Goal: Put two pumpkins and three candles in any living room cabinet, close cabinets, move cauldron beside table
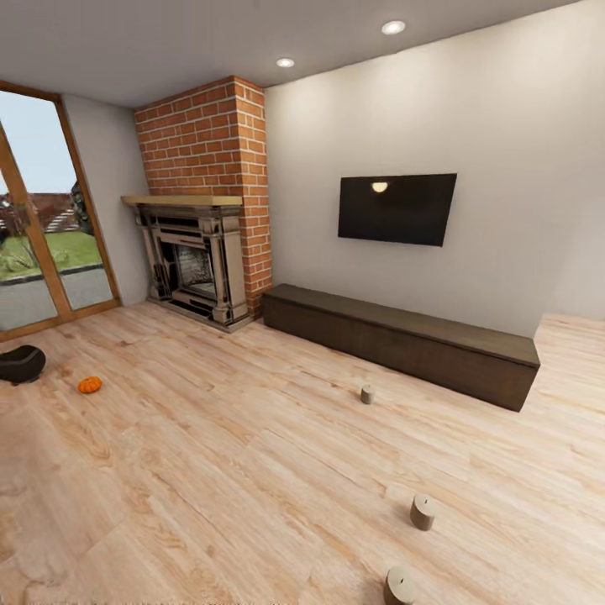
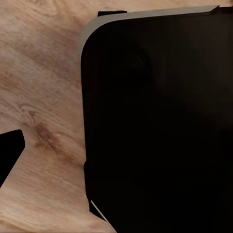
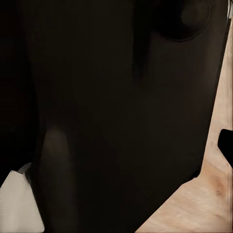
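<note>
The long dark-brown cabinet [image 1: 403,340] stands against the white wall with all its fronts shut. Three grey-beige candles stand on the wood floor: one [image 1: 367,394] just in front of the cabinet, one [image 1: 423,512] nearer, and one [image 1: 400,586] at the bottom edge. A small orange pumpkin [image 1: 90,385] lies on the floor at the left. Beside it, at the left edge, sits the black cauldron [image 1: 18,364]. The table is out of view. In each wrist view a black fingertip [image 2: 9,155] [image 3: 226,144] shows at the edge, over floor and beside a dark robot body part.
A brick fireplace [image 1: 202,252] stands left of the cabinet, in the corner. A black TV [image 1: 397,208] hangs on the wall above the cabinet. A wood-framed glass door [image 1: 42,244] takes up the left wall. Open wood floor lies between me and the cabinet.
</note>
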`<state>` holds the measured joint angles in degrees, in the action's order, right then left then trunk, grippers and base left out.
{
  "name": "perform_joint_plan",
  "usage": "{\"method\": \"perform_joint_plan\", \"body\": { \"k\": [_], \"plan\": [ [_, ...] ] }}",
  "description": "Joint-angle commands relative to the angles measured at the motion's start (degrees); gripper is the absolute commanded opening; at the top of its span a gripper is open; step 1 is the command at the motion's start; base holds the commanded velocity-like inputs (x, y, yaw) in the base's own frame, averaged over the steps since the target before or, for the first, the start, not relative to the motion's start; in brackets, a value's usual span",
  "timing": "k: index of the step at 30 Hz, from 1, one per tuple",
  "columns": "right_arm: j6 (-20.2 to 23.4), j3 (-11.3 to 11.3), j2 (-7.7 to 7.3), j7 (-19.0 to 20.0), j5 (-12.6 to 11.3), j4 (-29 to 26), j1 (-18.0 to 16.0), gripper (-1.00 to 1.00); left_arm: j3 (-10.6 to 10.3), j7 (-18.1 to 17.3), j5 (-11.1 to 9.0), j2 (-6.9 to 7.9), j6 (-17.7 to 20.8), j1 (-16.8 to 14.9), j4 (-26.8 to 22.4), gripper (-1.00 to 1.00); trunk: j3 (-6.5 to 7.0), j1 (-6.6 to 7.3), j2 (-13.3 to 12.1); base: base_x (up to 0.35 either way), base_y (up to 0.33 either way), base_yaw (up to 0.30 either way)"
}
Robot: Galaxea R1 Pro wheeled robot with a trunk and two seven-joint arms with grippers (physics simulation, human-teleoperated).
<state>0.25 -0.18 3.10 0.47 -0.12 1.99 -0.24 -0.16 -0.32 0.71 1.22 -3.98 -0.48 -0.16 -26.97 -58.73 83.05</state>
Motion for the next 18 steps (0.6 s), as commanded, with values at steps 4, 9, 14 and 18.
{"method": "perform_joint_plan", "body": {
  "k": [4, 9, 14, 18],
  "plan": [
    [0.08, 0.10, 0.15, -0.41, 0.23, -0.01, -0.03, 1.00, -0.01, -0.03, 0.08, 0.01, -0.29, -0.04, 0.07, 1.00, -0.32, 0.00, 0.03, 0.000, -0.143, 0.086],
    [0.02, -0.10, 0.15, -0.63, -0.04, 0.02, -0.03, 1.00, 0.05, -0.03, -0.03, 0.01, -0.38, -0.04, 0.07, 1.00, -0.65, 0.00, 0.03, 0.000, -0.013, 0.008],
    [0.01, -0.10, 0.21, -0.64, -0.05, 0.07, -0.03, 1.00, 0.05, -0.03, -0.08, 0.01, -0.41, -0.04, 0.07, 1.00, -0.72, 0.00, 0.03, 0.001, -0.002, 0.001],
    [-0.05, -0.04, 0.37, -0.64, -0.06, 0.06, -0.03, 1.00, 0.02, -0.03, -0.08, 0.03, -0.42, -0.04, 0.07, 1.00, -0.73, 0.00, 0.03, 0.088, -0.002, 0.002]
  ]
}}
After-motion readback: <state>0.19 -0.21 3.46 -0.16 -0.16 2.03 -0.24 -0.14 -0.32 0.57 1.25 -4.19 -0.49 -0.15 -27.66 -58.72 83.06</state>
